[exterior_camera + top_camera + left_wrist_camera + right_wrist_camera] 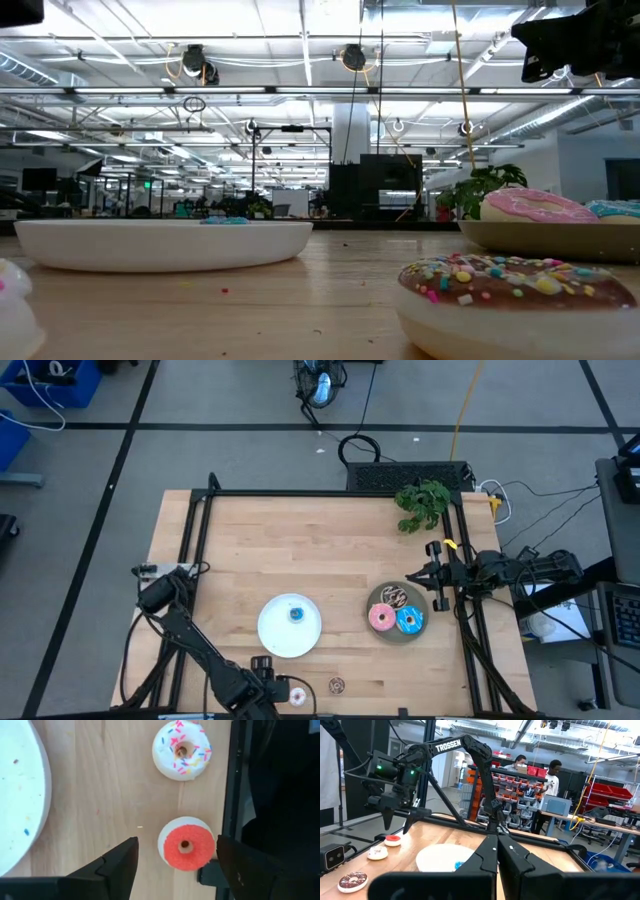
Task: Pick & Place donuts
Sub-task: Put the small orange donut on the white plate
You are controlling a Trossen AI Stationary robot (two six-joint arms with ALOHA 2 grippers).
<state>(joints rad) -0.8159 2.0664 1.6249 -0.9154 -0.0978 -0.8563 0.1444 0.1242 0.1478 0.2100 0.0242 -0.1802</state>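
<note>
— Presently, what do we record, starting with the largest items?

— We note the wooden counter [300, 550] carrying a white plate [275, 635] with a mini blue donut [296, 614] on it. A grey plate [384, 635] to its right holds three larger donuts: pink donut [380, 618], blue donut [409, 622] and white-drizzled chocolate donut [394, 598].

— And the arms?

— We find the left gripper [175, 857] at the counter's near edge, jaws spread wide and not gripping, with the mini red donut [186, 846] lying on the wood between its fingers. The right gripper [418, 575] waits at the right edge beside the grey plate, jaws closed and empty.

— Smallest items?

— We see the mini white donut [181, 750] near the red one, and the mini brown donut [337, 685] alone to their right.
</note>
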